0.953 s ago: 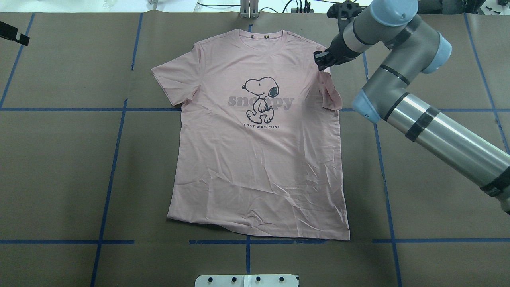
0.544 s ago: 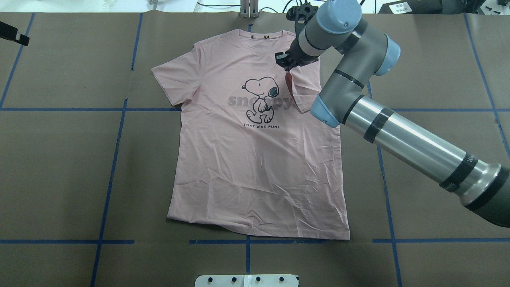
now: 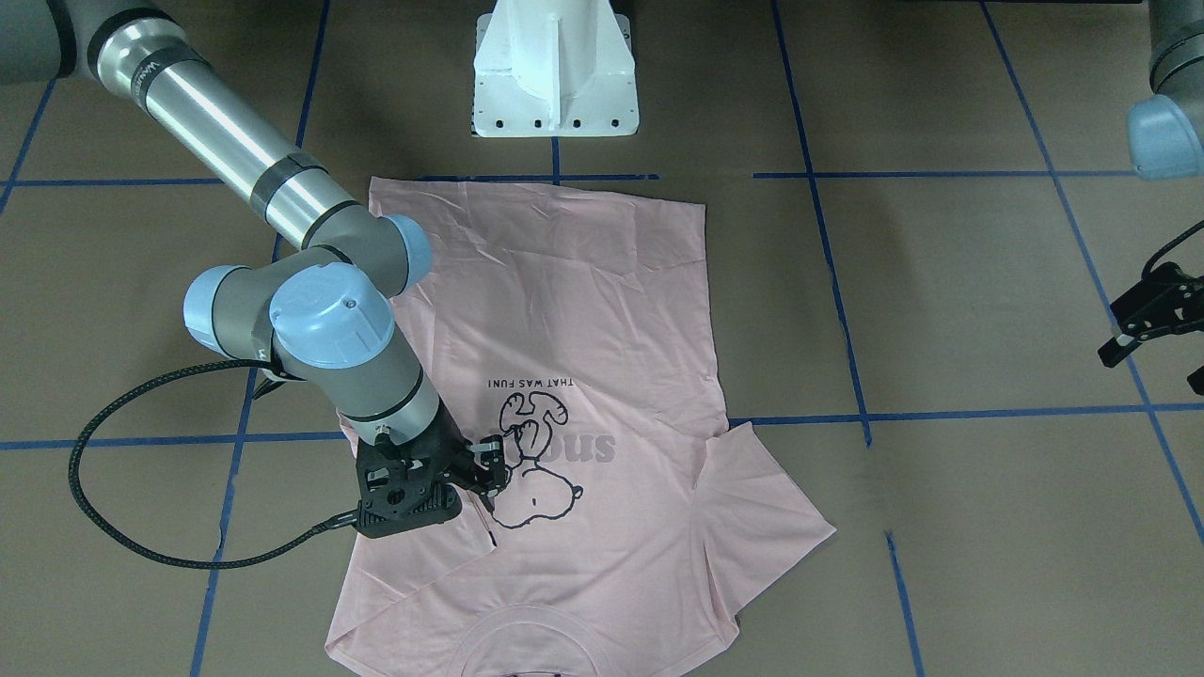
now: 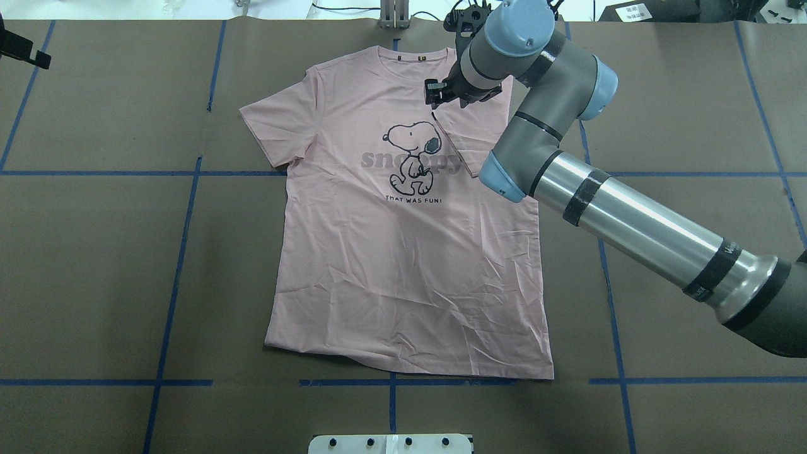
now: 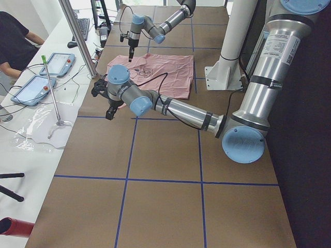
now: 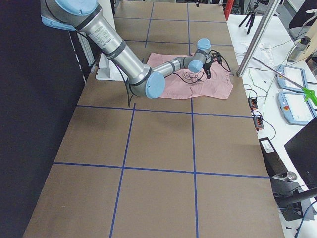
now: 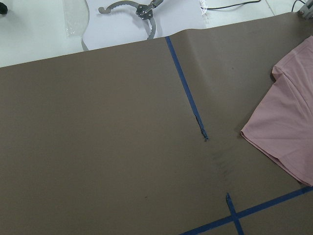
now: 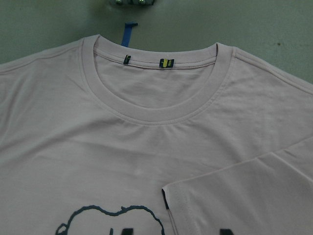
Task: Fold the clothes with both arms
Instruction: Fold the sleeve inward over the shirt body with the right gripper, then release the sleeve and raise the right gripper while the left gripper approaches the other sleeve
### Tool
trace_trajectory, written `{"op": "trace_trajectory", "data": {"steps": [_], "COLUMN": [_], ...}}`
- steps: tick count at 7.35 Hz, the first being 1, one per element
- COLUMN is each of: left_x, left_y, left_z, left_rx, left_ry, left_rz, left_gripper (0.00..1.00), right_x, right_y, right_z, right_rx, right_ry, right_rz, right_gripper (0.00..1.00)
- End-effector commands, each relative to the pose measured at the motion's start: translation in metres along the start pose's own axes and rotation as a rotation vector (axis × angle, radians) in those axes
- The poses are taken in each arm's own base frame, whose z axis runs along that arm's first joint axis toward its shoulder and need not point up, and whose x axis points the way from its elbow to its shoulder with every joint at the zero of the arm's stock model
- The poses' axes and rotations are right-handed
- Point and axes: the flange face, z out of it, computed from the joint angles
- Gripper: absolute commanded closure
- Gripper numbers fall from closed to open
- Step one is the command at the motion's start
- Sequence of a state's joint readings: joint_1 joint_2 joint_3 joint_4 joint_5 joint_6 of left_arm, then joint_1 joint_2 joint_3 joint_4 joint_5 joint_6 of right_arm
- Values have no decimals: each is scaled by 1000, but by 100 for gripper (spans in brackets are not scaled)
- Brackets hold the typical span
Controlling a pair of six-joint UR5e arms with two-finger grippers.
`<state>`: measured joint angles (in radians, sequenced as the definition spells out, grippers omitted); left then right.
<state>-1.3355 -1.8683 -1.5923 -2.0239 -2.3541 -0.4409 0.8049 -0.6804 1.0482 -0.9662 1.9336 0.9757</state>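
The pale pink T-shirt (image 4: 403, 252) lies flat, print up, collar at the far side. Its sleeve on my right (image 4: 476, 135) is folded inward onto the chest and lies flat beside the dog print (image 4: 413, 154). In the right wrist view the sleeve (image 8: 254, 196) rests free, with its black tag (image 8: 165, 198) showing. My right gripper (image 4: 435, 94) hovers just over the sleeve's corner, apparently open and empty; it also shows in the front-facing view (image 3: 489, 467). My left gripper (image 3: 1152, 353) is open and empty, far off the shirt. The other sleeve (image 4: 277, 126) is spread out.
The white pedestal base (image 3: 555, 75) stands at the near table edge. A black cable (image 3: 94, 489) loops from my right wrist over the table. Blue tape lines (image 4: 183, 252) grid the brown table. Tablets (image 5: 57, 64) and a person (image 5: 13, 36) are at the far side.
My right gripper carried the sleeve leftward across the chest. The sleeve hung from the gripper before; now it lies flat and folded, released. The left gripper barely moved.
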Motion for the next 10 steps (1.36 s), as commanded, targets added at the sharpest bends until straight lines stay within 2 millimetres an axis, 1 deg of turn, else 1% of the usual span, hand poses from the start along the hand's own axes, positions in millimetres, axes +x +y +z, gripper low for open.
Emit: {"op": "trace_trajectory", "data": {"steps": [1,2,3,4,5,6,7,8,9,10], "left_x": [56,111,159,194,203,181,181,206,204,203], "left_y": [-25,-29,-25,-20,-30,-21,-20,-18,-13,-10], "left_z": [34,69,106,148,178,215,249,277,285,292], "left_rx": [-13,14,28,73,113,140,164,178,189,182], "left_ry": [13,-30,-55,-128,-162,-138,-149,-180,-183,-189], "left_rz": [-108,-186,-246,-274,-274,-269,-278,-258,-250,-250], "left_gripper": [1,1,1,1,1,1,2,2,4,6], "right_x": [-4,-1,10,49,90,134,175,195,200,200], "right_y": [4,6,14,28,29,23,18,18,17,17], "right_z": [-24,-54,-84,-109,-120,-130,-143,-149,-150,-150], "right_rx": [-106,-156,-180,-194,-197,-217,-252,-269,-267,-267], "right_ry": [5,72,123,167,181,185,143,125,128,128], "right_rz": [87,137,173,182,98,47,44,41,40,40], "right_gripper": [0,0,0,0,0,0,0,0,0,0]}}
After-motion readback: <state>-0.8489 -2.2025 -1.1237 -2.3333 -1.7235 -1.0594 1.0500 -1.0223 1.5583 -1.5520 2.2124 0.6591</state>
